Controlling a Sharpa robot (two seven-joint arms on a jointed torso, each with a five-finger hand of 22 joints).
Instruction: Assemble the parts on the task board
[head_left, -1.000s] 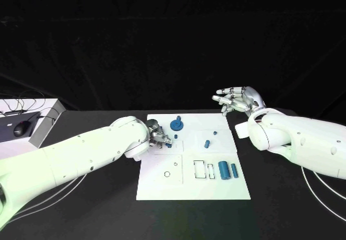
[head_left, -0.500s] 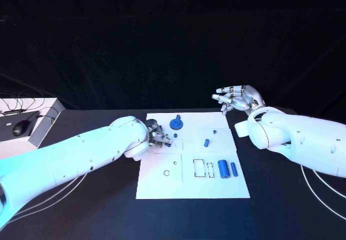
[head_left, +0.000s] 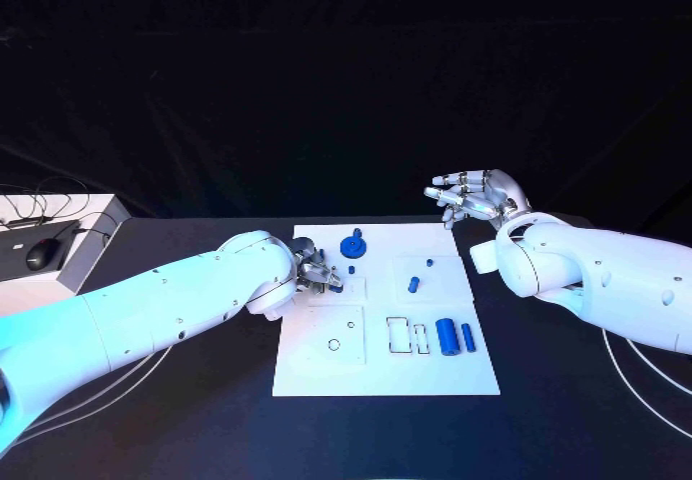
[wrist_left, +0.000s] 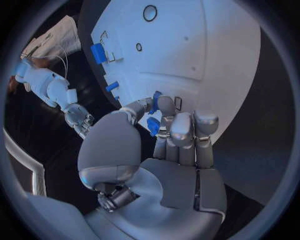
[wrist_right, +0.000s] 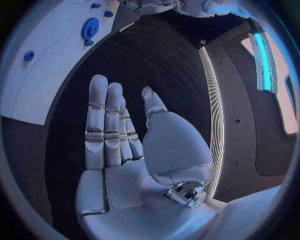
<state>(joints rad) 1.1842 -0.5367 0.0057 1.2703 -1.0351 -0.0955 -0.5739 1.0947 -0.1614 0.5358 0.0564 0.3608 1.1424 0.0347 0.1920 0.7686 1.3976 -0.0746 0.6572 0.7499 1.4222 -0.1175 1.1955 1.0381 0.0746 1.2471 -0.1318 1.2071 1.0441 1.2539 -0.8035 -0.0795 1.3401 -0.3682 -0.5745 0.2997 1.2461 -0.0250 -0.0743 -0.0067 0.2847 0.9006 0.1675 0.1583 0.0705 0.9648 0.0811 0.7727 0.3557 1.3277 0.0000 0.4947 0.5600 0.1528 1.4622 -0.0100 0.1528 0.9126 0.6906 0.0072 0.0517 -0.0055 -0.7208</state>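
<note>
The white task board (head_left: 387, 372) lies mid-table. My left hand (head_left: 320, 273) rests over its near-left upper part and pinches a small blue part (wrist_left: 153, 125) between thumb and fingers, close to the board (wrist_left: 187, 50). A blue disc with a peg (head_left: 353, 247) stands at the board's far edge. Small blue pieces (head_left: 414, 285) lie in the middle, and two blue cylinders (head_left: 456, 338) lie at the right beside rectangular slots (head_left: 397, 335). My right hand (head_left: 476, 195) hangs raised beyond the board's far right corner, with its fingers (wrist_right: 103, 130) spread and nothing in it.
A white box (head_left: 58, 255) with a black mouse and cables sits at the table's left edge. Cables (head_left: 642, 385) trail on the table under my right arm. A round hole (head_left: 333, 347) marks the board's left side.
</note>
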